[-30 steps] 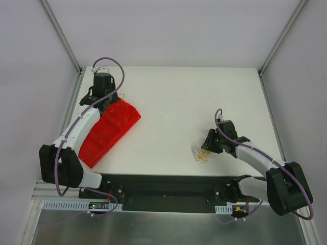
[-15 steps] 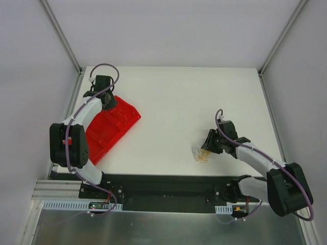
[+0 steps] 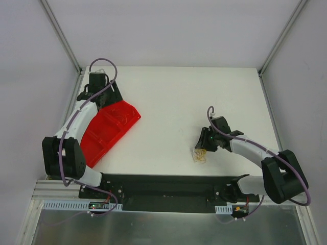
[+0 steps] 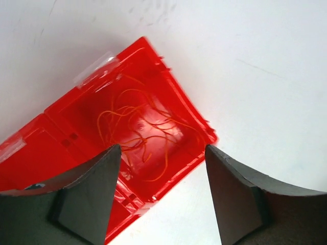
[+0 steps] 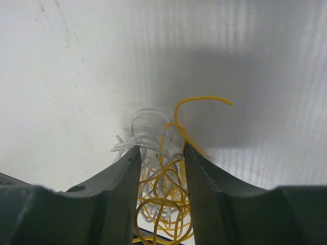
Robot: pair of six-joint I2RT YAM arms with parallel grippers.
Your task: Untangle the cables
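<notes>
Inside the right pincer [image 5: 161, 149], yellow and whitish cables [image 5: 161, 190]

No readable text, label, brand, number or sign in any view.

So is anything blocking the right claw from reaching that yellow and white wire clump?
Nothing visible does. The wire clump lies on the table, right between the two fingers of the right gripper; whether they pinch it I cannot tell.
</notes>
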